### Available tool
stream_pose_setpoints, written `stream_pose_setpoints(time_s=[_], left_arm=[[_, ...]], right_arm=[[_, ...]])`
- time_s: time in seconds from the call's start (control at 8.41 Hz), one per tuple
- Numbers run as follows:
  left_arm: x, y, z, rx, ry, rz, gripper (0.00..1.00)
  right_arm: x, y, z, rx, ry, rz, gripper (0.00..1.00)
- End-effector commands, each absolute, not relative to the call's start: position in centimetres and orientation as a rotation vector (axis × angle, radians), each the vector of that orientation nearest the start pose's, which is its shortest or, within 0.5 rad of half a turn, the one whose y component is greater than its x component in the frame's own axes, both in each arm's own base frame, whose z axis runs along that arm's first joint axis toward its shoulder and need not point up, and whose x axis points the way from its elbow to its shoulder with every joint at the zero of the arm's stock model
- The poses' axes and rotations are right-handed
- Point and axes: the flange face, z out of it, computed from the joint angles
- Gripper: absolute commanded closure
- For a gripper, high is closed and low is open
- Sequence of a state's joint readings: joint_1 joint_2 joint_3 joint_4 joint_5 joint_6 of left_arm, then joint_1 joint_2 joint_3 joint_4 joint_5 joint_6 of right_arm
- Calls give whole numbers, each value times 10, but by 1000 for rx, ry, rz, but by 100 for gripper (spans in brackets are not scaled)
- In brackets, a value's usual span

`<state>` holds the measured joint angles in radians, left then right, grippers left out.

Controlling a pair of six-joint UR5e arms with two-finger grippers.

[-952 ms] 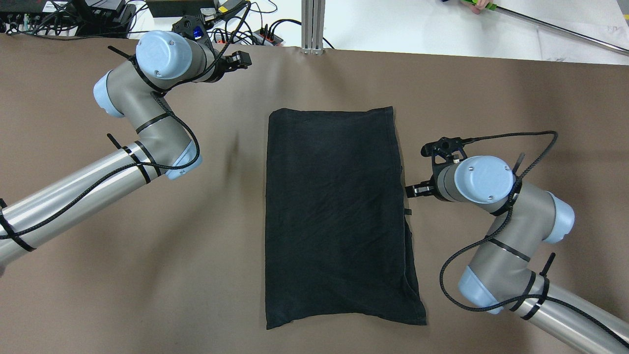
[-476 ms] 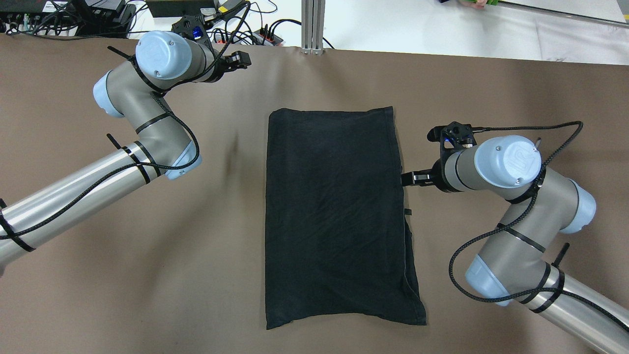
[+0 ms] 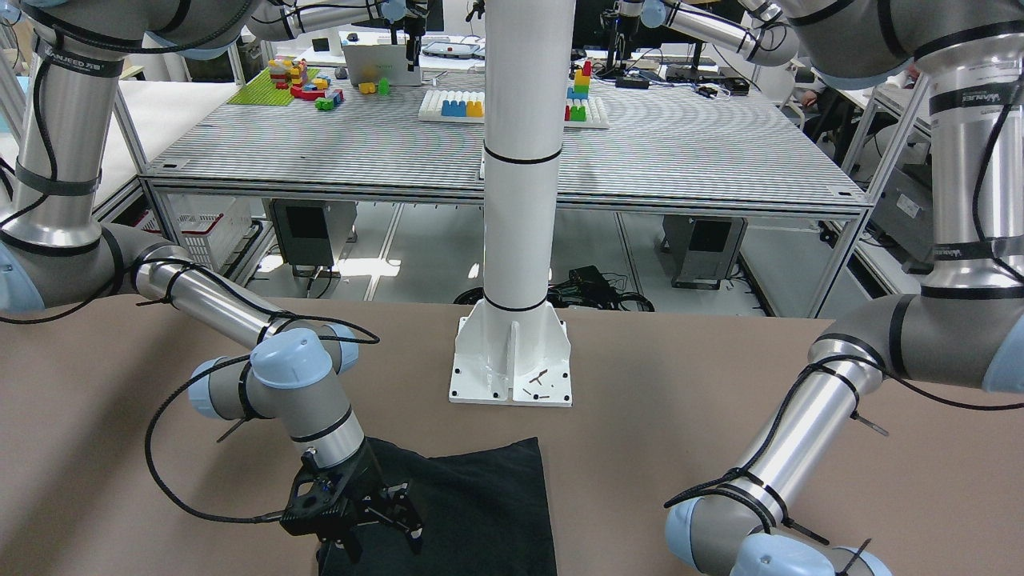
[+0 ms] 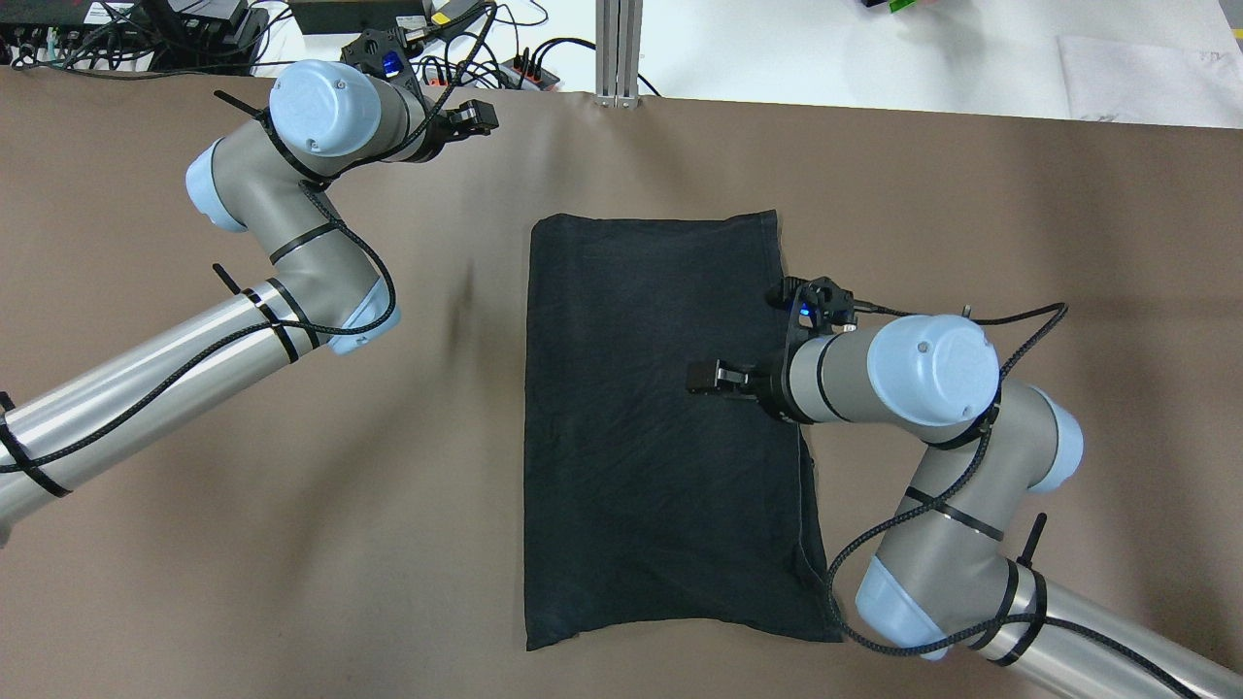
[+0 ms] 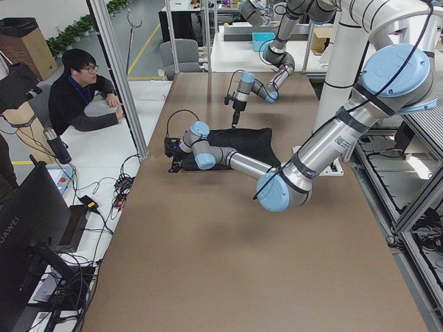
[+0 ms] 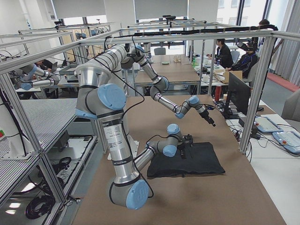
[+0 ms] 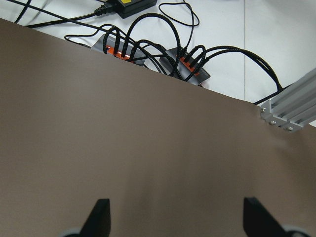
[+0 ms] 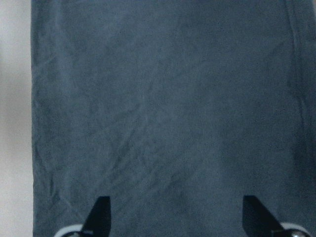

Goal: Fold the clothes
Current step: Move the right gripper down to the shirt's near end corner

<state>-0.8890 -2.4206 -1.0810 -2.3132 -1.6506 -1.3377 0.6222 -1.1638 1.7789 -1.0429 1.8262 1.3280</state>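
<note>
The right hand (image 4: 699, 376) has been brought from beside the black garment (image 4: 631, 466) to above its right half and is opened wide. The garment is laid flat at the middle of the brown surface (image 4: 971, 184). The left hand (image 4: 474, 116), likewise opened wide, is held well apart near power strips (image 7: 190, 71) at the far edge.

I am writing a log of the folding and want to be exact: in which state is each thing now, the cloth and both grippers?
Black cloth: lies flat on the table in a rectangle, with nothing gripping it.
Right gripper: open, fingers spread above the cloth's right part, holding nothing.
Left gripper: open, over bare table near the far edge, apart from the cloth.
</note>
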Motion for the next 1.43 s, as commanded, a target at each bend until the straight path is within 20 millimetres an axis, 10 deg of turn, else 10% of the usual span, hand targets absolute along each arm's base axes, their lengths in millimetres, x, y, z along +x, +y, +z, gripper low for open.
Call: stream_pose_setpoints(time_s=[0.0,0.71,1.31], left_arm=[[422,-714,257,535,989,-540,5],[427,-712,254,537,991,-533,5],[426,-713,254,539,992,-532,5]], right_arm=[[-470,-401,304,151,-1130,211,6],[-452,-375,433,89,-1096,257,6],[-393,-377,381,44,-1223,228,6]])
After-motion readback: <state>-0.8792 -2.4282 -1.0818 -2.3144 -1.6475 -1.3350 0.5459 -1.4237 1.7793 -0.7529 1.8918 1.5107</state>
